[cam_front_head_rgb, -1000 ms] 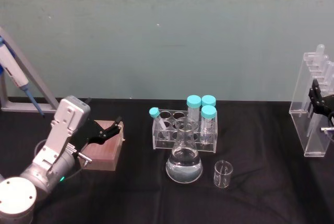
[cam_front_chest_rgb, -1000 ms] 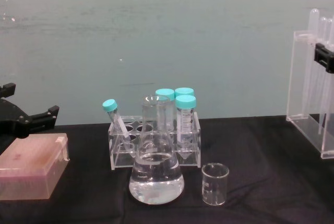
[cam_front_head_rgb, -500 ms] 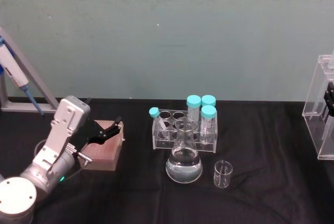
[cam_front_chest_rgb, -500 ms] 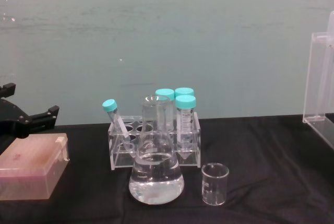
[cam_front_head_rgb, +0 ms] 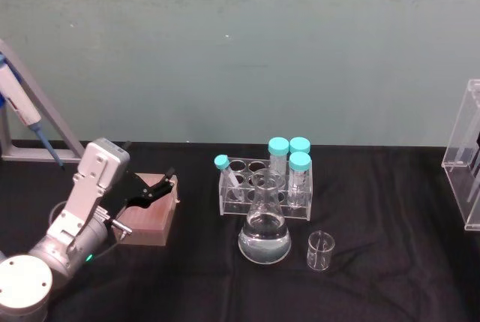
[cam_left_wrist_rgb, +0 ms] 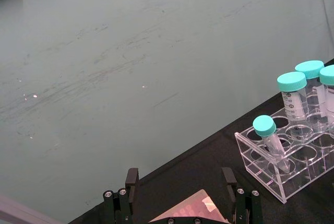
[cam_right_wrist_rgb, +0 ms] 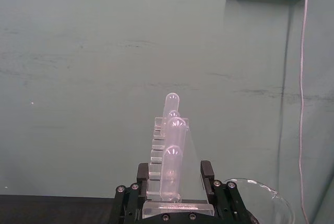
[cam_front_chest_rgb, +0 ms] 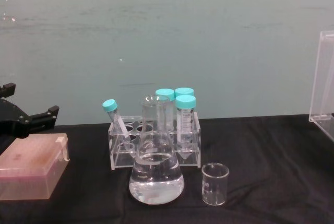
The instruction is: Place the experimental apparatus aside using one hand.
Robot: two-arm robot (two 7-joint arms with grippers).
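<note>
Holding noted: stand [cam_right_wrist_rgb: 155, 153] clamped low at both sides by jaws of right gripper [cam_right_wrist_rgb: 175, 176], at far right of desk [cam_front_head_rgb: 375, 284]. Acrylic judged light, stiff, slick, top-heavy; tubes [cam_right_wrist_rgb: 176, 130] loose, upright carriage advised. Left gripper [cam_front_head_rgb: 161, 183] parked at left, jaws wide.

The bench [cam_front_head_rgb: 390, 292] is plain black under a teal-green wall [cam_front_head_rgb: 240, 52] with faint pale streaks. The conical glass flask [cam_front_head_rgb: 264, 239] and its liquid, the small glass beaker [cam_front_head_rgb: 319, 251], the acrylic tube rack [cam_front_head_rgb: 238, 196] and the tall acrylic stand [cam_front_head_rgb: 469, 179] at the bench's right edge are colourless. Screw caps [cam_front_head_rgb: 278, 145] on the rack's tubes are turquoise. The rectangular box [cam_front_head_rgb: 150, 221] near the left edge seems pinkish-brown. The left end effector [cam_left_wrist_rgb: 180, 185] and right end effector [cam_right_wrist_rgb: 175, 176] are black.
</note>
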